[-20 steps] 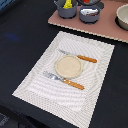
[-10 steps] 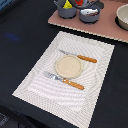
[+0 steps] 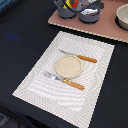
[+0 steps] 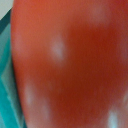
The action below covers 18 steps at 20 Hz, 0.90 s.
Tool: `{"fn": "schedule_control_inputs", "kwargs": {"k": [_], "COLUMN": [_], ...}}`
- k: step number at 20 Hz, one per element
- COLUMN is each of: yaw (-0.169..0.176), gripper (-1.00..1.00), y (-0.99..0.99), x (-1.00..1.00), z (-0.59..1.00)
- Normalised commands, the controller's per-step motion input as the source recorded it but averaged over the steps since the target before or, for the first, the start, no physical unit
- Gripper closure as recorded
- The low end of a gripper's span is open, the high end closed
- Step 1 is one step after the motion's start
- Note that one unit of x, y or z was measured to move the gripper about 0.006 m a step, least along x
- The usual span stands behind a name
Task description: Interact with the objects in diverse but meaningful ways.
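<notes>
The hand appears at the top of the exterior view, holding something. A red tomato [image 4: 70,65] fills the wrist view, blurred. Only the hand and the tomato it holds have moved since earlier: in the exterior view a plate [image 3: 68,66], knife [image 3: 80,57] and fork [image 3: 64,80] lie on a striped placemat [image 3: 45,92], grey pots [image 3: 90,14] at the surface's far edge.

Glossy red tomato [image 4: 70,65] fills the wrist view.
</notes>
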Motion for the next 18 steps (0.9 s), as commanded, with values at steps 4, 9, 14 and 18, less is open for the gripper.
{"fn": "schedule_control_inputs", "kwargs": {"k": [4, 9, 14, 18], "yaw": [0.0, 0.0, 0.0, 0.0], "gripper": [1.0, 1.0, 1.0, 1.0], "y": [0.12, 0.14, 0.18, 0.18], "x": [-0.92, -0.88, -0.88, -0.82], "z": [-0.26, -0.23, -0.16, -0.16]}}
